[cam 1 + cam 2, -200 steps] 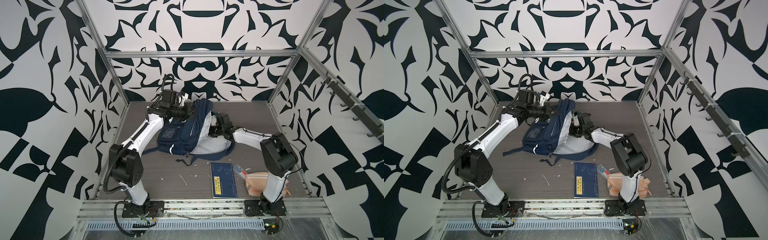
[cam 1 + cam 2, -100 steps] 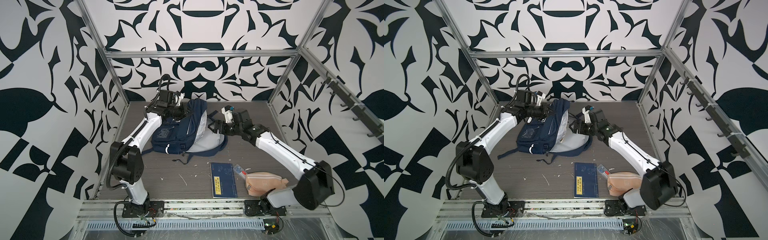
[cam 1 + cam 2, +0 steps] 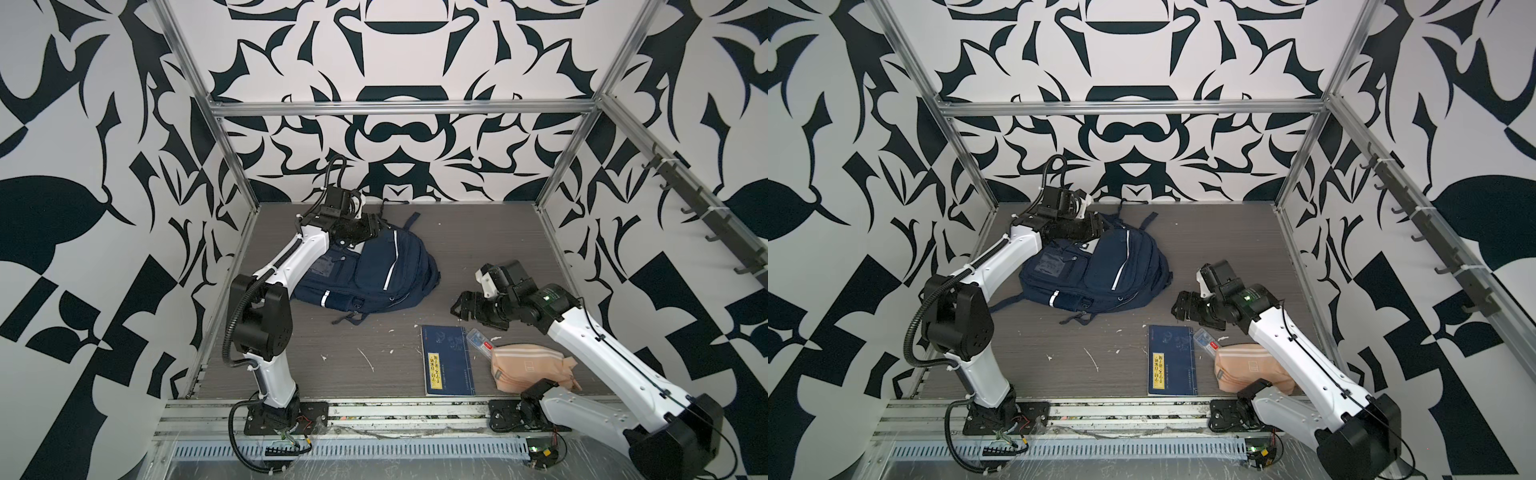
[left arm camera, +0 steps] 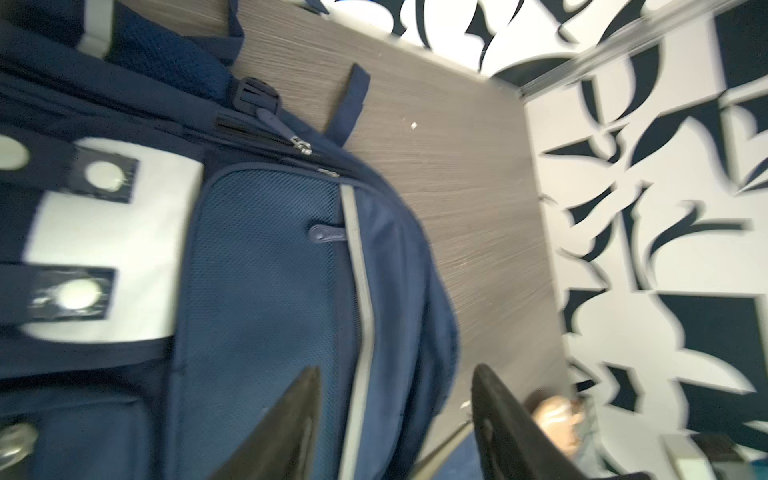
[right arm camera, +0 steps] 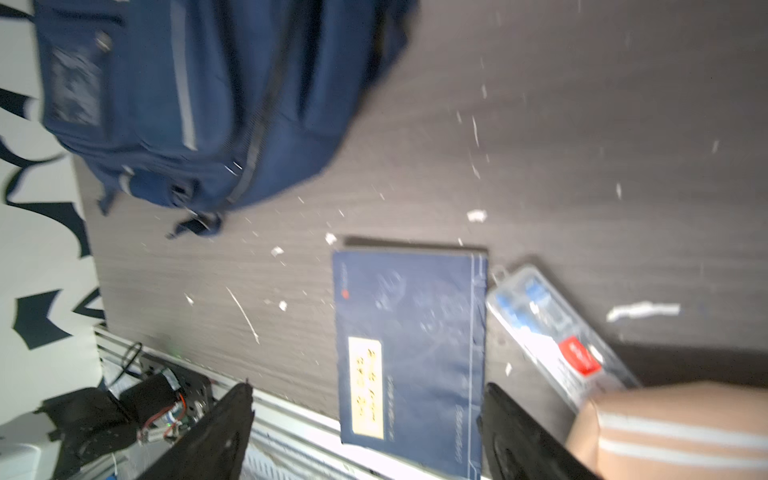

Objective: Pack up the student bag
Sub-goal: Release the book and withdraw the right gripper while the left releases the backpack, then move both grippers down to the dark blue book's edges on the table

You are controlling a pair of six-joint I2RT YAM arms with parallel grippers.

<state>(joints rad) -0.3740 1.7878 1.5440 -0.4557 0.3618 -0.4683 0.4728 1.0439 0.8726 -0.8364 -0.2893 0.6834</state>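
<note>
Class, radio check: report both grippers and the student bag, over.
Left gripper open over student bag. Right gripper open, empty. Book, pouch outside bag; nothing blocking.

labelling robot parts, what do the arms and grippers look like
The left arm and right arm have white shells with bulky black joints. A black corrugated hose loops along the left one. The left gripper and right gripper have black tapered fingers.

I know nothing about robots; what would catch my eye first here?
The bold black-and-white patterned walls surround everything. A large navy-blue fabric backpack with white stripes lies on the grey table, toward its back left; a flat dark blue book and peach-pink striped pouch sit front right.
</note>
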